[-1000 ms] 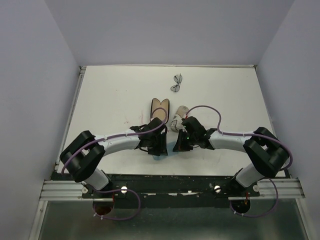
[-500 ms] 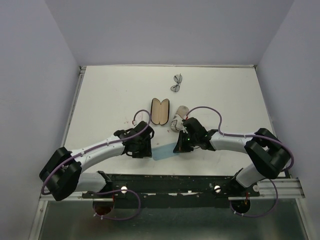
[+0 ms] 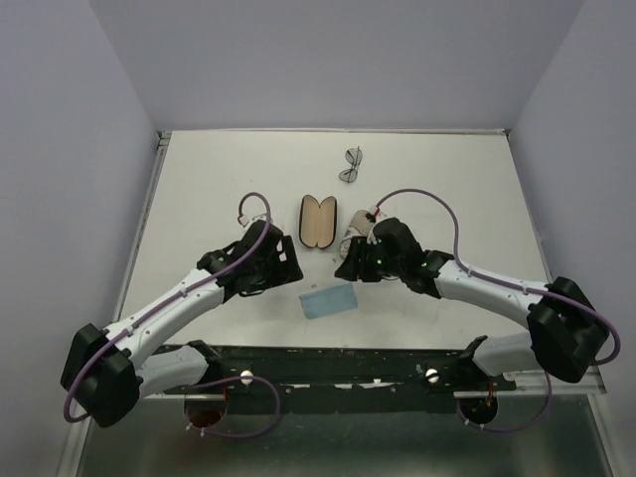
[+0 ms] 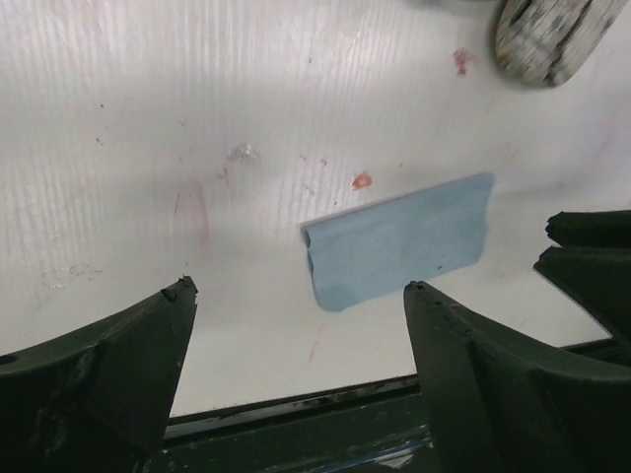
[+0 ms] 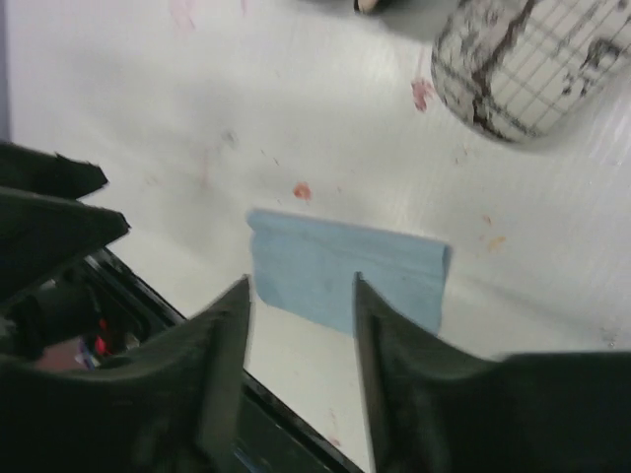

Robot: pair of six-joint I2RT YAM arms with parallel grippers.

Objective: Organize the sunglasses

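Sunglasses (image 3: 351, 165) beyond open case (image 3: 318, 221), blue cloth (image 3: 328, 300) nearer

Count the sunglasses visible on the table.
1: a dark-framed pair at the far middle, just beyond the open case. Others may be hidden from view.

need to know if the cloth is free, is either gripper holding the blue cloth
No, the blue cloth lies flat on the table by itself, with nothing touching it.
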